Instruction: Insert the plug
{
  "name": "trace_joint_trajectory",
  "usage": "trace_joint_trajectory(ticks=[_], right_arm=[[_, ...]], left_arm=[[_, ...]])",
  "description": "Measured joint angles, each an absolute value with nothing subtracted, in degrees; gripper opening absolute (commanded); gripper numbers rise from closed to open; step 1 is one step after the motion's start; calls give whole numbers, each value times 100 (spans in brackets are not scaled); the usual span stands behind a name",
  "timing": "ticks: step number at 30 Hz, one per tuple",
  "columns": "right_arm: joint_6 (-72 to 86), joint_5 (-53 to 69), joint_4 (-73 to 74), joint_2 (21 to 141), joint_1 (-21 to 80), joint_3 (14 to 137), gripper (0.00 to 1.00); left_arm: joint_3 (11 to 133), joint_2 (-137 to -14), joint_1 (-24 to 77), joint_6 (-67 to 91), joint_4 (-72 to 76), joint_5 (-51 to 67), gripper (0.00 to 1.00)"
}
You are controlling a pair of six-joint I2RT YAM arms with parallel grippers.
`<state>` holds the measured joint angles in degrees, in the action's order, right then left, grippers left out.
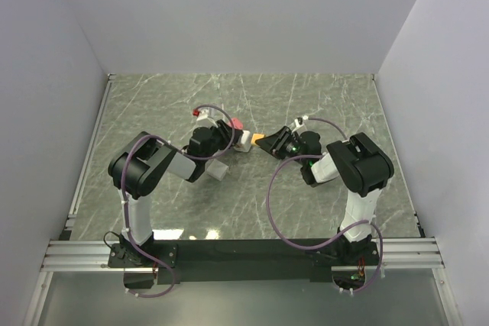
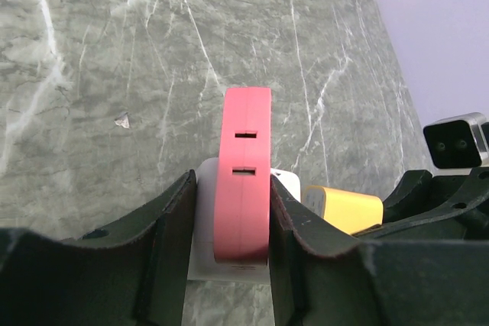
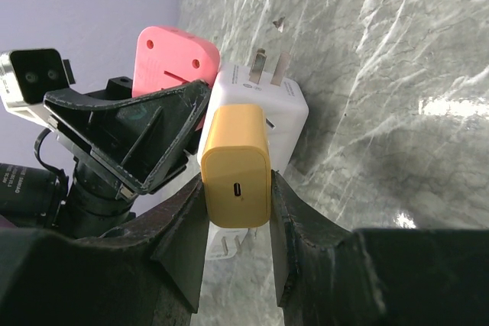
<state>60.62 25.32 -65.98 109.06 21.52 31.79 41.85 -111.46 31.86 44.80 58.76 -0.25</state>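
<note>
- Item: yellow plug (image 3: 235,166). A small rigid plastic block with rounded corners and a slot-shaped port in its near face. It is probably light and stiff. The glossy shell is likely slippery under side load.
- Location: centre of the overhead view, raised between the two arms. In the right wrist view it sits lower centre, held just short of a white adapter (image 3: 267,104). It is not yet seated there.
- Mating parts: the white adapter shows two bare metal prongs (image 3: 271,66) pointing to the upper part of the frame. A pink socket block (image 2: 244,181) with two narrow slots on its edge sits centre frame in the left wrist view, touching the white adapter.
- Hold point: the flat opposite sides of the yellow body are judged best, keeping clear of the port face and of any pins. A mid-body grip should resist twisting while it is pushed.
- Right gripper (image 3: 237,188): narrowed onto the yellow plug, one finger flat on each side, with no gap visible.
- Left gripper (image 2: 231,188): closed narrow on the pink socket block, its fingers on both broad faces.
- Worktop (image 2: 114,51): grey-green marbled surface below the parts, with none of the held parts seen resting on it.
- Handling caution: the prongs are thin and may bend if pushed in at an angle.
</note>
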Motion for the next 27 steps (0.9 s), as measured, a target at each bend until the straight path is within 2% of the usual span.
trace_joint_trajectory(ticks=[27], right_arm=[[6298,2805,-5916,10965,2204,3640,0]], left_arm=[[3872,-11225,3107,4488,6506,-200,36]])
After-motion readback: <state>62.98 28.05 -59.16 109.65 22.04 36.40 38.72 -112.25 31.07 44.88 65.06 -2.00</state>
